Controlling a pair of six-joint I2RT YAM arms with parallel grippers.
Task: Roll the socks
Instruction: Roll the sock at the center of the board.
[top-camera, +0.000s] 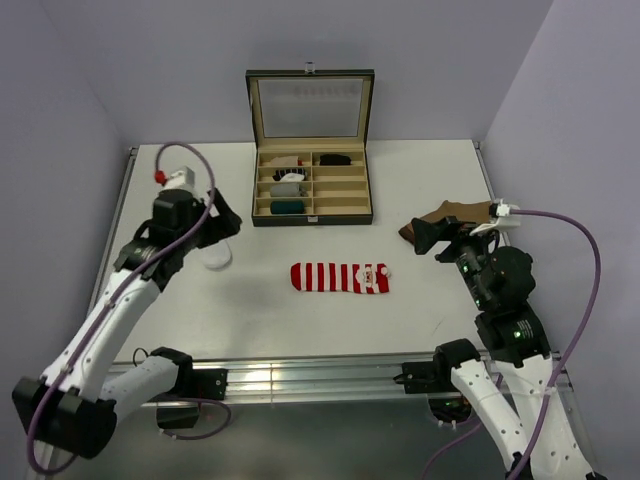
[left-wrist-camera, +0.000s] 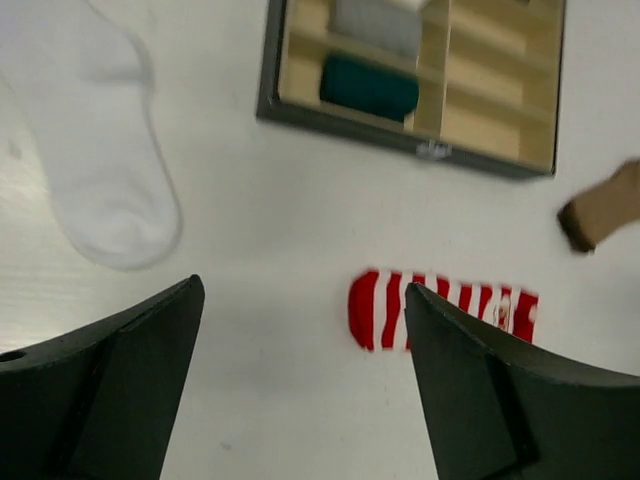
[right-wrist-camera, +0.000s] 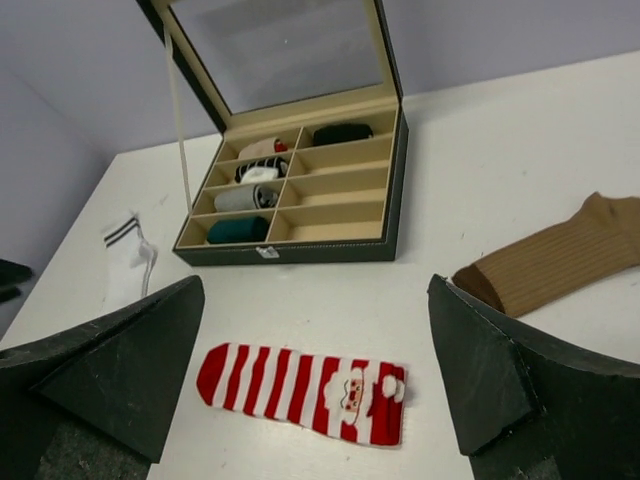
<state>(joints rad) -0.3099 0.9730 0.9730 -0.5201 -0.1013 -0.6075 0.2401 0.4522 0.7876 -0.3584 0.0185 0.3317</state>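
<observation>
Worktop (top-camera: 420, 300): white, plain.
Red-and-white striped Santa fabric sock (top-camera: 340, 277): flat; likely light and limp.
Hold: pinch the rounded toe end.
Left hand (left-wrist-camera: 302, 290), right hand (right-wrist-camera: 315, 285): fingers apart, empty.

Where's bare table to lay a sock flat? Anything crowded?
Free: the strip between the striped sock and the near table edge; the band between that sock and the box; the far-right corner beside the box. Crowded: left at the white sock, right at the tan sock.

- Brown sock (right-wrist-camera: 560, 262), right of frame: ribbed knit cloth.
- Striped sock (right-wrist-camera: 300, 385): soft knit cloth.
- Table (top-camera: 420, 300): smooth, matt white.
- Box lid (right-wrist-camera: 285, 50): glossy clear pane.
</observation>
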